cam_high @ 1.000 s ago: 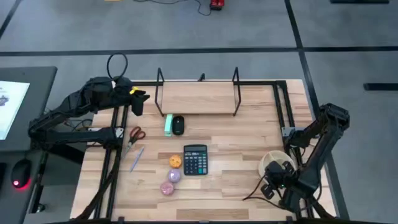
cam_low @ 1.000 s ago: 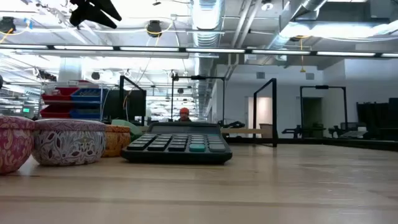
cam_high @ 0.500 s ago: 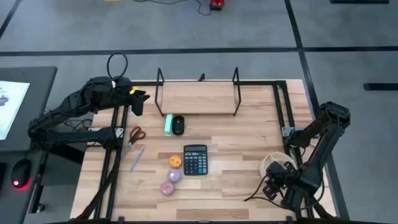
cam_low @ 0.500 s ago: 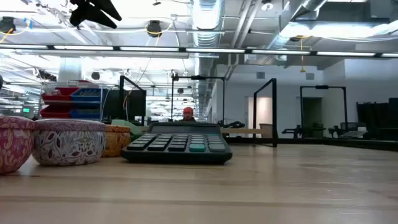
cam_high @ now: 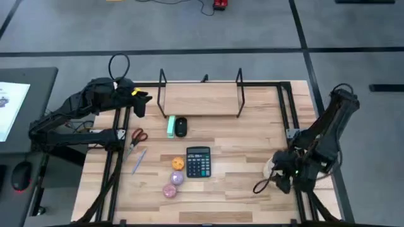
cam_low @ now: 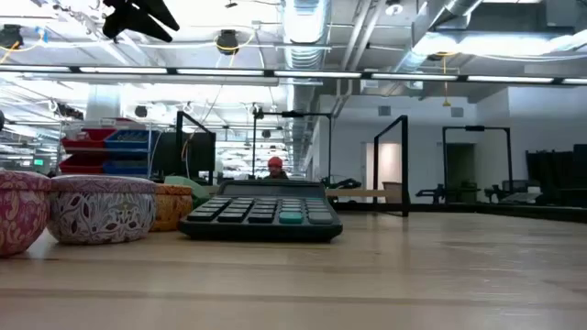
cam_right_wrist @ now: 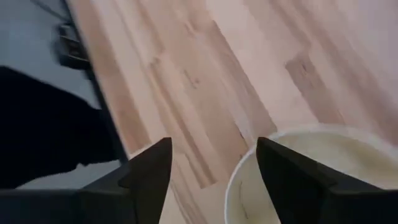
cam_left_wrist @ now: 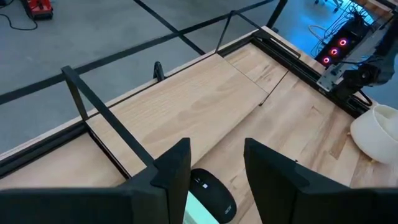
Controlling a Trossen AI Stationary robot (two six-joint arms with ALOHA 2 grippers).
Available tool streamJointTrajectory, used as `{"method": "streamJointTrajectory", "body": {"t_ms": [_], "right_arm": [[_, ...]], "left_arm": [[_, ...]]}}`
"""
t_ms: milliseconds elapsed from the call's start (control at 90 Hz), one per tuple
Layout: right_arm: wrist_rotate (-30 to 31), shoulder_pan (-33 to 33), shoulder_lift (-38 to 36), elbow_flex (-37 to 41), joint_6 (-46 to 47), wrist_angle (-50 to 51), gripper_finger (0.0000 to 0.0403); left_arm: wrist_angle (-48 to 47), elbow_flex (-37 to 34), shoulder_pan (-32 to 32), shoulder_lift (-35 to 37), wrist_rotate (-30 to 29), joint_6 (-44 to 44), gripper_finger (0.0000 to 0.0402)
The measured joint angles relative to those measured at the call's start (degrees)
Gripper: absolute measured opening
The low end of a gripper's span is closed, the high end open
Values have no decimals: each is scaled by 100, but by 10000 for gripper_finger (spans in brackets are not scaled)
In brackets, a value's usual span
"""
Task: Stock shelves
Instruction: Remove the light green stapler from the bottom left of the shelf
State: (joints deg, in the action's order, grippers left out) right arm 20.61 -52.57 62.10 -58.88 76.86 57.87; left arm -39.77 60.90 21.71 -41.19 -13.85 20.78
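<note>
The shelves [cam_high: 201,96] stand at the table's far edge, the pale plank [cam_left_wrist: 186,106] bare between thin black uprights. My left gripper [cam_high: 140,101] hangs open near the rack's left end, to the left of a black mouse [cam_left_wrist: 211,193], with nothing between its fingers. My right gripper [cam_right_wrist: 214,180] is open at the table's near right, over a white bowl [cam_high: 270,165]. In the right wrist view one finger is over the bowl's inside [cam_right_wrist: 292,168] and the other over the table outside it. My right gripper's fingers stand on either side of the bowl's rim [cam_right_wrist: 239,180], coming from above. I cannot tell whether either finger touches it. The bowl rests on the table.
A green block [cam_high: 171,126] lies next to the mouse [cam_high: 181,127]. Scissors [cam_high: 136,137] and a pen [cam_high: 139,159] lie at the left. A calculator [cam_high: 198,162] and three small tins [cam_high: 175,178] sit mid-table. Black frame rails [cam_high: 287,110] run along both sides.
My right arm has raised its elbow and its wrist has shifted toward the far edge, over the white bowl, so that it now covers much of the bowl in the high view. The bowl and the other things have stayed where they were.
</note>
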Motion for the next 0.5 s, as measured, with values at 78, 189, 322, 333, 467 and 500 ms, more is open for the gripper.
{"method": "streamJointTrajectory", "body": {"t_ms": [78,189,322,333,467,500], "right_arm": [[-28,371,-200,-173,-648,4,223],[-263,1115,-273,-512,-1757,-2,223],[-498,2122,-71,-1036,-3319,-73,223],[-499,2207,-45,-1080,-3436,-82,223],[-503,3159,355,-1582,-4562,-319,223],[-502,3365,467,-1695,-4706,-395,223]], "left_arm": [[-10,0,0,-2,0,0,127],[-47,0,0,-1,0,0,127],[-44,1,1,0,0,0,127],[-44,2,0,0,0,0,127],[-46,2,0,0,15,134,127],[-44,2,1,0,45,198,127]]}}
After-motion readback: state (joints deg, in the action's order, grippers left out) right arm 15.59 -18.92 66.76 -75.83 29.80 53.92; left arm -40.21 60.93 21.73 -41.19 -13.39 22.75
